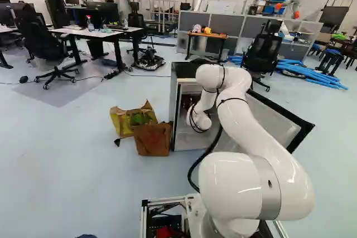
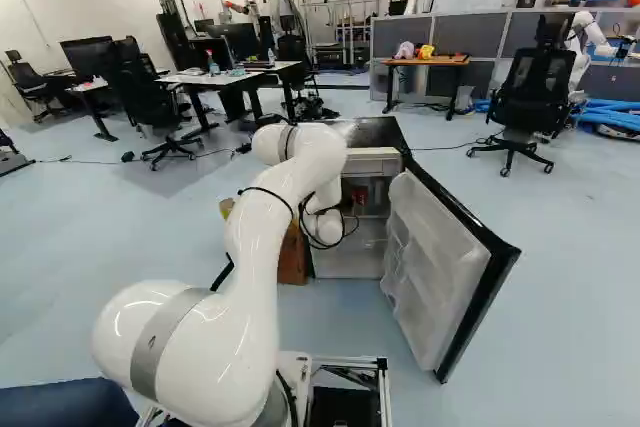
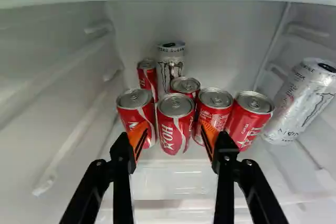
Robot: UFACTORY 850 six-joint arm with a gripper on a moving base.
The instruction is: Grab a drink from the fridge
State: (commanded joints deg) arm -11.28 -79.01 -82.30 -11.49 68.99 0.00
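Six red metal cans [image 3: 175, 124] ahead of your black two-finger gripper [image 3: 174, 137], spread wide, contact unclear. Two tall silver cans [image 3: 300, 100] behind and beside them.

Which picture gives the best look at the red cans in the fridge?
The wrist view: it faces into the fridge and shows six red cans, lids and sides. The right base view shows just a red patch inside; the left base view, only a reddish blur beside the arm.
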